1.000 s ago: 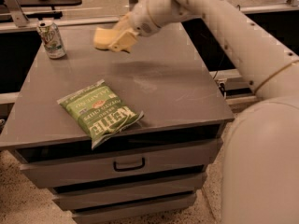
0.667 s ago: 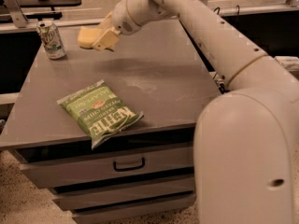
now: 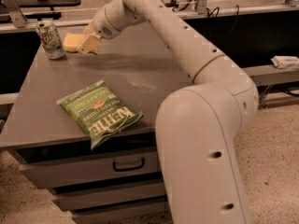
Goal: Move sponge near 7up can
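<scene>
One gripper (image 3: 88, 45) pinched the sponge (image 3: 70, 41) at the far left corner of the tabletop (image 3: 140, 73), just beside the 7up can (image 3: 50, 40); a chip bag (image 3: 98, 111) lay near the front edge.

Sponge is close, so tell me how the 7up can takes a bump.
The 7up can stands upright and narrow, so it would probably tip, then roll. Likely light, sliding easily on the smooth tabletop. The gripper holds the sponge beside it.

Tool (image 3: 87, 44), sponge (image 3: 70, 41) seemingly just beside 7up can (image 3: 50, 40)
</scene>
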`<state>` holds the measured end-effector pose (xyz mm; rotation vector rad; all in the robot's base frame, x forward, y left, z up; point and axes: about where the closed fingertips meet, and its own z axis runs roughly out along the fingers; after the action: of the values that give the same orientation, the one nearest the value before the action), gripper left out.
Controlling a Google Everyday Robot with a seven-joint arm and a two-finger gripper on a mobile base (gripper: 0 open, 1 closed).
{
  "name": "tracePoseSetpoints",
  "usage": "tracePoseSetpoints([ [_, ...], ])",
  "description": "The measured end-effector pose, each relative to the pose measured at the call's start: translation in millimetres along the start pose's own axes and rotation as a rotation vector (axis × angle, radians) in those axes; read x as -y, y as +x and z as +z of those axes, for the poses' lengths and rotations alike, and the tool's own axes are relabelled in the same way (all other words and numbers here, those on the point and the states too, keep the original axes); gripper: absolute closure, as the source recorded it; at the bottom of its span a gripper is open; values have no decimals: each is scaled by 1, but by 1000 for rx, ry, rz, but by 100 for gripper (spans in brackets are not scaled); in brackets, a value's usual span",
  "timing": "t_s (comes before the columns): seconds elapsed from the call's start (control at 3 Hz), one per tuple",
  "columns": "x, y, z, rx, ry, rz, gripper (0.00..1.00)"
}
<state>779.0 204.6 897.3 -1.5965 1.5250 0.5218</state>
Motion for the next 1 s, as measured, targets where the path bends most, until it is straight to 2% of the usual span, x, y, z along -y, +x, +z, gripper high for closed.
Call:
tracePoseSetpoints([
  [0.33, -1, 0, 18, -6, -22, 11, 83],
  [1.0, 1, 8, 33, -24, -34, 25, 36],
])
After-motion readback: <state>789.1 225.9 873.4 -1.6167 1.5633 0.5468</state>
